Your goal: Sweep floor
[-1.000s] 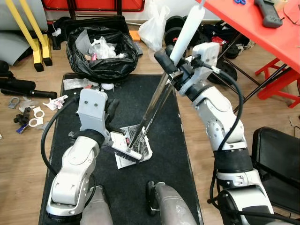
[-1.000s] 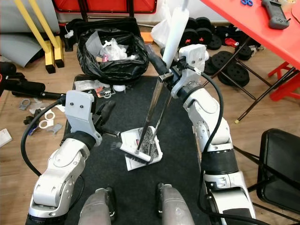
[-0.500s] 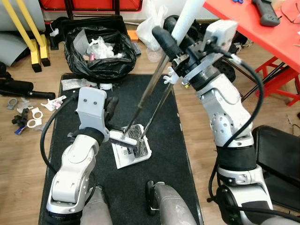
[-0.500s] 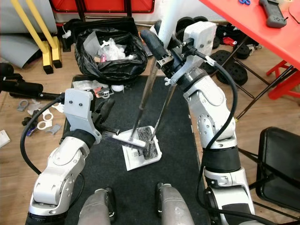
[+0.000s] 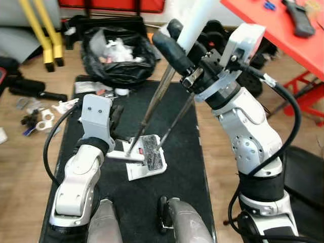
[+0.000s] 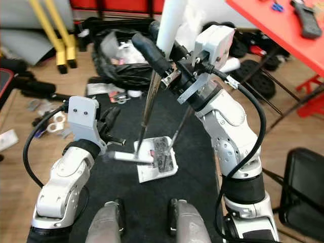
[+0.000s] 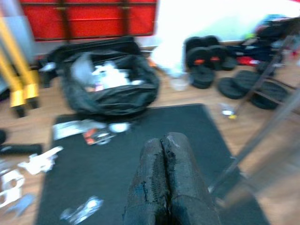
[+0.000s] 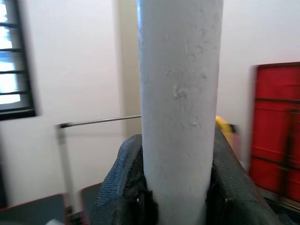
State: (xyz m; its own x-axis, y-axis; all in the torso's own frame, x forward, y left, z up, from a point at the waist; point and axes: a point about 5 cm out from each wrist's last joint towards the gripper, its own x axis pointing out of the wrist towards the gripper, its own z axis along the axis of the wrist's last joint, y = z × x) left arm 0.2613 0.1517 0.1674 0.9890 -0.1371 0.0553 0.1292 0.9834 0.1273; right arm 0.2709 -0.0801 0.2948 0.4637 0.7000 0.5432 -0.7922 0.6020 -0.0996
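**White pole clamped, brush head on the mat**

White, matte, cylindrical handle (image 8: 180,103) w/ a slightly pitted surface sits between the right gripper (image 8: 180,197)'s two black textured fingers (image 8: 117,187), which press on it from both sides — a firm hold. In the head views that gripper is raised high w/ the pole passing up through it. Below the fingers, two thin shiny metal rods (image 5: 152,106) slant down to the mat: one meets a long white brush head (image 5: 123,156), the other ends at a flat white dustpan (image 5: 150,152) w/ a dark speckled patch on it.

Left gripper (image 7: 164,183): both rubbery, ridged fingers pressed flat together, nothing between them, pointing out over the black mat (image 6: 197,147). Brush head lies just beside and below the left fingertips; can't tell if touching.

Beyond the left fingers, at the mat's far edge: black crinkled plastic rubbish bag (image 5: 119,53), mouth open, stuffed w/ white scraps. Flat bits of litter (image 7: 93,133) lie on the mat btw bag and fingertips. Round black weight plates (image 7: 206,70) sit on the wood floor (image 6: 20,167) off to the right arm's side, w/ a red table (image 6: 283,30) above them. Yellow bars (image 5: 43,25) stand on the left arm's side.
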